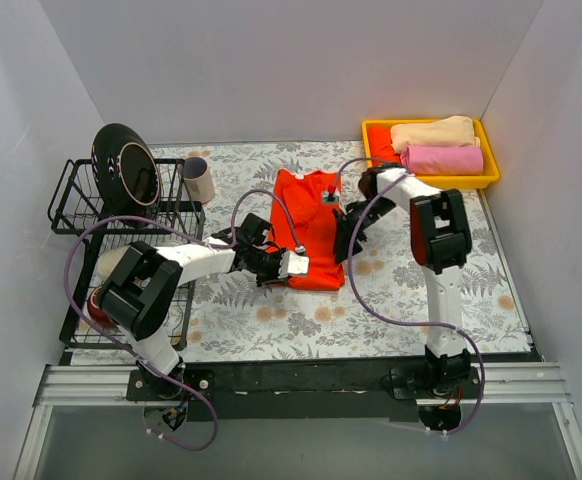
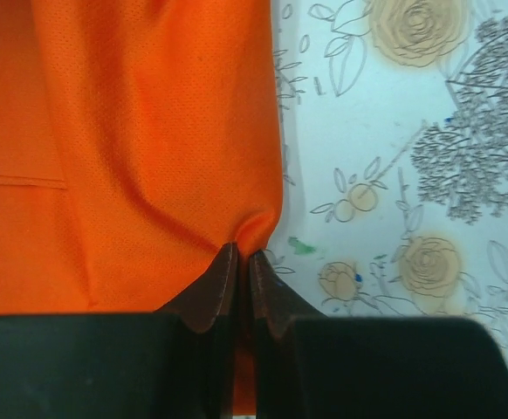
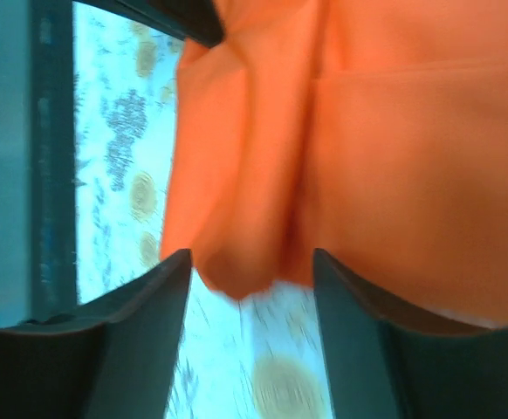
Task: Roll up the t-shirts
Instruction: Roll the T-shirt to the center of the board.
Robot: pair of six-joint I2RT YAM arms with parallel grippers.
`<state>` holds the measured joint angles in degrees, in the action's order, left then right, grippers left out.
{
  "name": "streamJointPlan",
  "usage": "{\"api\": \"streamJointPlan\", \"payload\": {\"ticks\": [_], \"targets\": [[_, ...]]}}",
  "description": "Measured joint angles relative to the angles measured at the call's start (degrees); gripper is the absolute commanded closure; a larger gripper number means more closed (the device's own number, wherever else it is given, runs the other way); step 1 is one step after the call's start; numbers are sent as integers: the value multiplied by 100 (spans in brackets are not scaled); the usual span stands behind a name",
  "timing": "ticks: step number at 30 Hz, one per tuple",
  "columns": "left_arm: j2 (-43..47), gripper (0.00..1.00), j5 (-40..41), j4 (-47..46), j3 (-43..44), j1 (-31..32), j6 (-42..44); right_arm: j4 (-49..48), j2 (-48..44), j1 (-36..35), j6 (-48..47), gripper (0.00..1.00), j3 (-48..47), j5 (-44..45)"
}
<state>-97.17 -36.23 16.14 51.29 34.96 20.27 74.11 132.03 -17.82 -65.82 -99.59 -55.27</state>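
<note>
Left pincer [image 2: 241,253] right up close: its dark fingers are pressed together, nipping the right-hand edge of the orange-red shirt [image 2: 140,148], and the cloth puckers at the tips. The right pincer [image 3: 251,255] is spread wide, with a loose fold of the same shirt hanging between its fingers; that view is blurred.

From above, the shirt lies folded narrow in the middle of the flowered worktop [image 1: 391,290]. The left pincer is at its near edge and the right pincer at its right side. A small white tag [image 1: 328,197] shows near the far end, too small to read.

Far right, a yellow tray [image 1: 431,182] holds a beige bundle [image 1: 433,133], a pink bundle [image 1: 441,159] and a bit of orange-red cloth [image 1: 379,145]. On the left stands a black wire rack [image 1: 121,215] with a dark pan [image 1: 126,165], and a cup [image 1: 199,180] sits beside it.
</note>
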Motion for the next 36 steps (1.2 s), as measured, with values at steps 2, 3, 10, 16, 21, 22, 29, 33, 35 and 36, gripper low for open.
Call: {"api": "streamJointPlan", "payload": {"ticks": [2,3,10,16,21,22,29,33,35,36], "targets": [[-96,100,-179,398,223,-48,-286,-400,-603,269,-61,8,199,107],[-179,100,-313,612,358,-85,-446,-527,-859,356,-48,4,297,144],[-863,100,-1368,1499,1152,-422,-1672,-2723,-3993,260,-20,1,3156,669],[-1279,100,-2131,1602,1471,-769,-2612,-4518,-5466,-1005,9,1,5327,1322],[-1410,100,-2476,1705,1585,-953,-2931,-5563,-5746,-1362,52,1,6122,1816],[-1419,100,-2500,1716,1600,-968,-2955,-5740,-5740,-1425,98,1,6175,1902],[-1515,100,-2656,1849,1801,-977,-3060,-6837,-5565,-1690,332,4,6240,2194],[-1593,100,-2741,1945,1950,-977,-3123,-7272,-5257,-1821,345,17,6330,2319],[-1620,100,-2761,1980,2006,-979,-3128,-7532,-5051,-1869,358,26,6402,2444],[-1620,99,-2771,2004,2026,-990,-3126,-7661,-4948,-1886,380,30,6439,2529]]}}
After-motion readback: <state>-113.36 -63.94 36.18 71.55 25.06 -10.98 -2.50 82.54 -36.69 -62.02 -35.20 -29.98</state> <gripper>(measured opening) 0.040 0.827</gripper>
